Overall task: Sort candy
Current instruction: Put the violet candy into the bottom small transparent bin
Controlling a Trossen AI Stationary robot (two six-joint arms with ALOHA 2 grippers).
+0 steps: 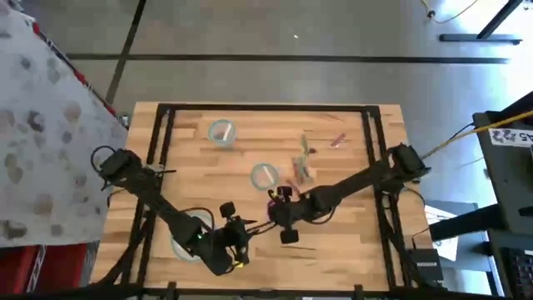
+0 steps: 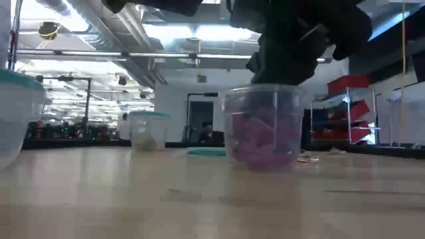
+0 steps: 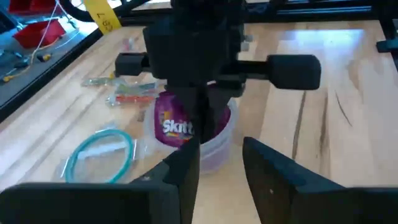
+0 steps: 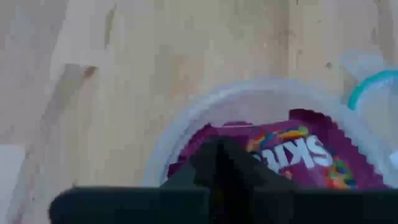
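1. The right gripper (image 1: pixel 277 200) hangs directly over a clear tub (image 3: pixel 211 140) near the middle of the worktop (image 1: pixel 350 242). Its fingers are pinched fully together just above a magenta Skittles packet (image 4: pixel 292 155) that stands inside the tub; whether they pinch the packet's edge cannot be told.
2. The step in hand looks like dropping a purple packet into its tub, or picking one out.
3. The left gripper (image 1: pixel 236 242) waits just beside the tub on the near side, its fingers (image 3: pixel 186 168) partly apart and empty.
4. More candy (image 1: pixel 304 162) lies loose on the boards beyond the tub, with thin pink and greenish pieces (image 3: pixel 127 93) among it.
5. Next, the right arm probably needs to rise clear of the tub's rim without tipping it, then reach for the loose pieces.
6. The worktop is pale wooden planking in a black frame, carrying two teal-rimmed bowls (image 1: pixel 221 132).
7. Behind is a workshop hall with ceiling lights and red bins on shelving (image 2: pixel 348 109).
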